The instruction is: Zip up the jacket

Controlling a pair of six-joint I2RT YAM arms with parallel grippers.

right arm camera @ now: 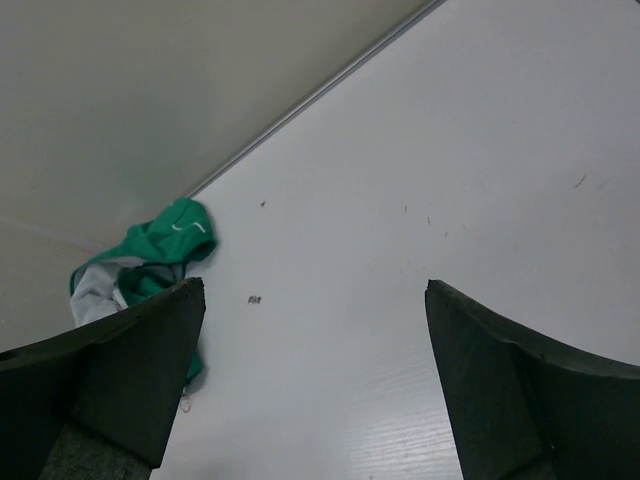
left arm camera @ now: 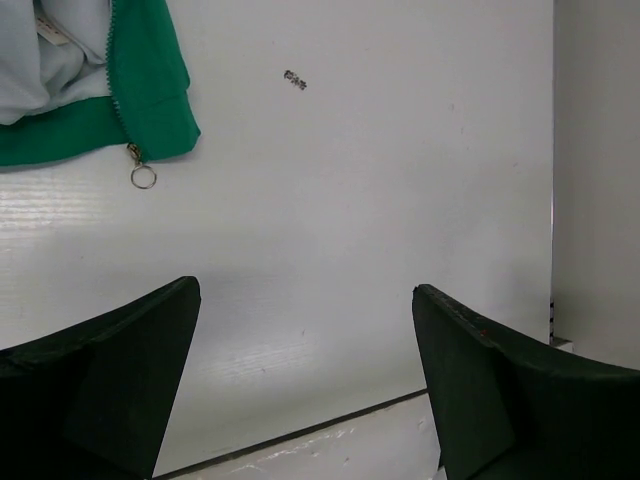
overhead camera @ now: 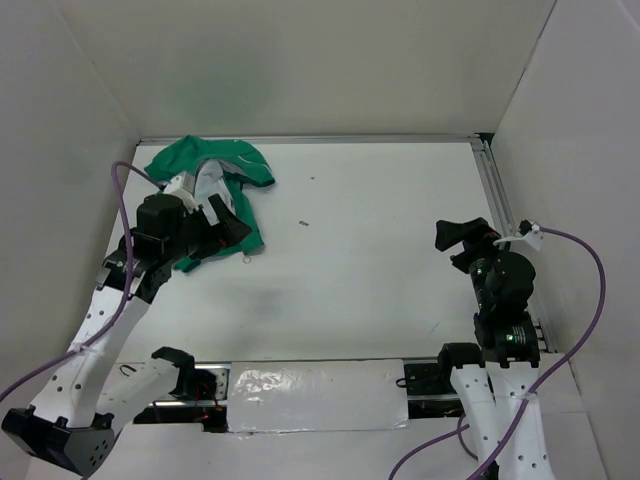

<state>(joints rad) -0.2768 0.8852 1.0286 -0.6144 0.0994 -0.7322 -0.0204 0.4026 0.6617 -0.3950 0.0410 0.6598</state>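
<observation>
At the bottom of the top view, a crinkled silvery strip (overhead camera: pixel 315 395) lies along the near edge of the smooth white table (overhead camera: pixel 380 220).

The right gripper (right arm camera: pixel 313 288) hangs at the right of that view, jaws spread wide on nothing. At the left, the left gripper (left arm camera: pixel 305 290) is just as wide and empty, poised over bare board just beside the garment's hem. Both have 2 matte dark wedge-shaped fingers.

A tiny dark speck (left arm camera: pixel 295 80) sits mid-table.

In the upper left of the top view, the jacket (overhead camera: pixel 215 165) lies crumpled near the back wall. It is soft bright green cloth with pale lining exposed. Its toothed zipper edge ends in a thin metal ring pull (left arm camera: pixel 143 176) at the hem.

By my reading, zipping has not begun: the front is open and ungrasped.
</observation>
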